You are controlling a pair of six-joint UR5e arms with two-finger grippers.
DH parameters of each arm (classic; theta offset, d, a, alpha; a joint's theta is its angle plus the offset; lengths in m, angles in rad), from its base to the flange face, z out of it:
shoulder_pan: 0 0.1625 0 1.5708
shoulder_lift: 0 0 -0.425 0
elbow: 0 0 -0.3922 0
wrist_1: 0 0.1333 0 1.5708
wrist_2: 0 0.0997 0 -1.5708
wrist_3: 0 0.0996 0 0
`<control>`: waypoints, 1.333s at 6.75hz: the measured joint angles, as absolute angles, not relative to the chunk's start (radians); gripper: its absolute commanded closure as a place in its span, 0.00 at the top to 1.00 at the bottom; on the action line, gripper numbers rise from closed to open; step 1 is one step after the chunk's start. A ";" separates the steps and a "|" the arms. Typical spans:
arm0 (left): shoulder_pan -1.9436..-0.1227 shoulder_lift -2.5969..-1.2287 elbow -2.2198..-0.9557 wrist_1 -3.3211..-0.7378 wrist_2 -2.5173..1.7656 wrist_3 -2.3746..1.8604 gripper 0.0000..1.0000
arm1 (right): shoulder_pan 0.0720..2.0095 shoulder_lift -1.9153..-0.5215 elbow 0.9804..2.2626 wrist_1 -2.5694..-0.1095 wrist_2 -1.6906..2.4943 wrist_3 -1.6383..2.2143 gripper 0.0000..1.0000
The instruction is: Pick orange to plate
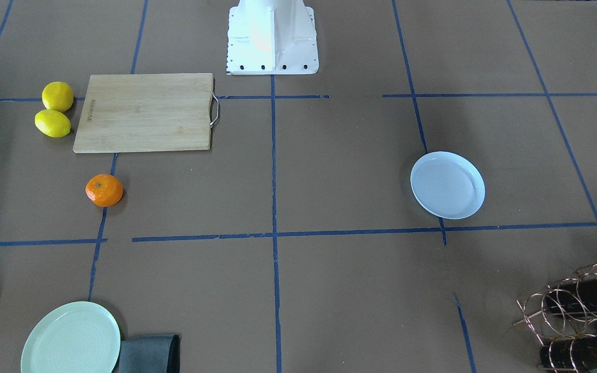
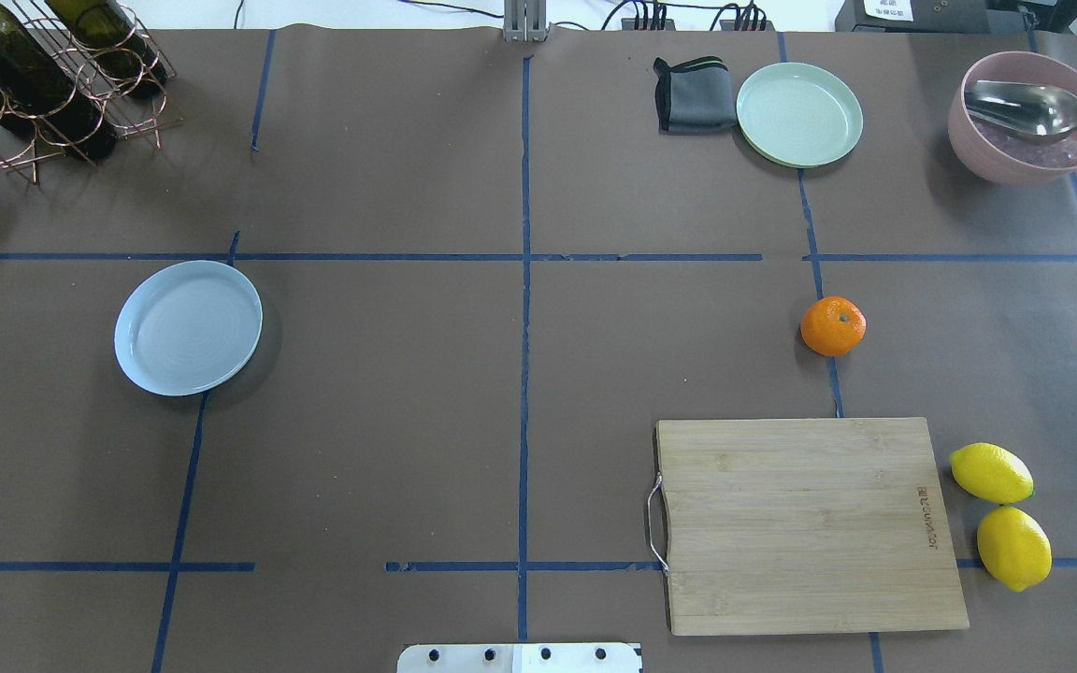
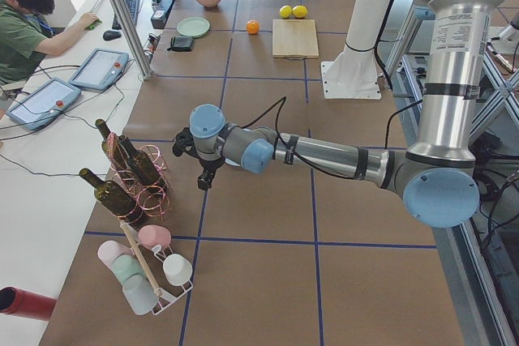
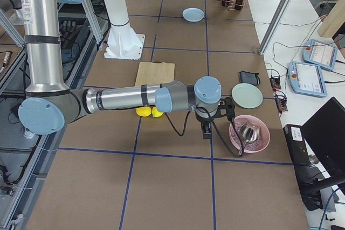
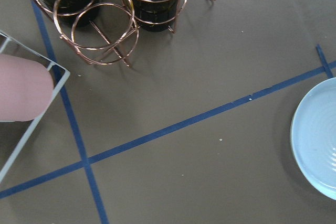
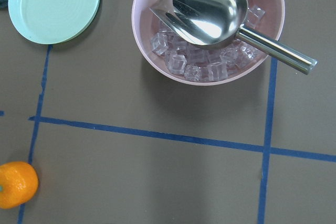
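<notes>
The orange (image 2: 833, 326) rests on the brown table on the right half, just beyond the cutting board; it also shows at the bottom left corner of the right wrist view (image 6: 16, 184). The white-bluish plate (image 2: 188, 327) lies empty on the left half, and its edge shows in the left wrist view (image 5: 317, 140). My left gripper (image 3: 203, 182) hovers near the wine rack, left of the plate. My right gripper (image 4: 206, 132) hangs beside the pink bowl, well away from the orange. Both grippers are open.
A wooden cutting board (image 2: 805, 523) lies near the robot's base, with two lemons (image 2: 1001, 509) beside it. At the far right stand a pale green plate (image 2: 798, 114), a grey cloth (image 2: 691, 93) and a pink bowl (image 2: 1025, 131) with ice and a scoop. A wine rack (image 2: 43, 75) stands at the far left.
</notes>
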State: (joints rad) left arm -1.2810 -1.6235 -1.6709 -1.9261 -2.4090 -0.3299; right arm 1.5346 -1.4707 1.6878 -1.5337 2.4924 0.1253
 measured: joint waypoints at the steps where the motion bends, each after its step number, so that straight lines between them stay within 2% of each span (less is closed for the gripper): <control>1: -1.194 -1.623 -1.669 -2.000 -2.319 -0.534 1.00 | 1.519 -1.468 1.707 -1.529 2.503 0.171 1.00; 6: -0.938 -1.622 -1.619 -2.186 -2.090 -0.982 1.00 | 1.458 -1.463 1.761 -1.525 2.496 0.320 1.00; 7: -0.904 -1.624 -1.596 -2.224 -2.074 -1.024 0.97 | 1.452 -1.461 1.762 -1.525 2.494 0.329 1.00; 8: -0.879 -1.625 -1.584 -2.243 -2.061 -1.055 0.93 | 1.450 -1.458 1.762 -1.526 2.493 0.333 1.00; 9: -0.861 -1.632 -1.580 -2.249 -2.056 -1.077 0.74 | 1.450 -1.457 1.763 -1.526 2.493 0.334 1.00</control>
